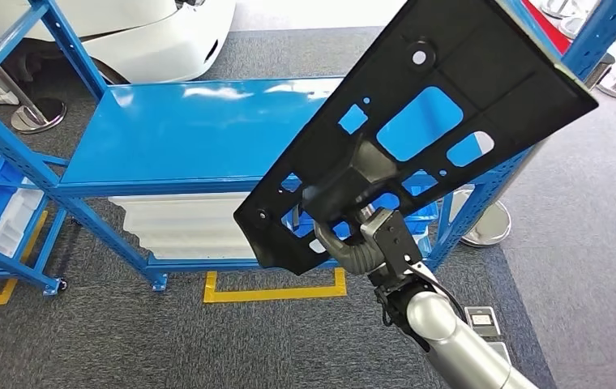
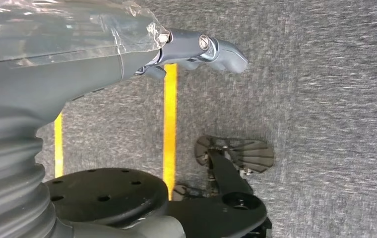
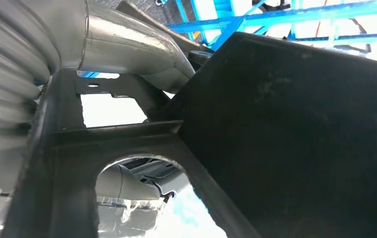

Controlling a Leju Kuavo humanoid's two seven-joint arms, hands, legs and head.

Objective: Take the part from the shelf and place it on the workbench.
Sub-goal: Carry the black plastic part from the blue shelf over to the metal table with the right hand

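Above the glossy blue steel shelf (image 1: 199, 134), the right hand (image 1: 352, 217) grips the flat black plastic panel with cut-out windows (image 1: 451, 73) near its lower end, tilting it clear of the uprights for carrying; the left hand (image 2: 196, 47) hangs empty, fingers loosely extended.

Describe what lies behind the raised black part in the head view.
Through the black part cutouts, the blue shelf shows. The right hand grips its lower end. Whatever sits on the shelf's right side is covered.
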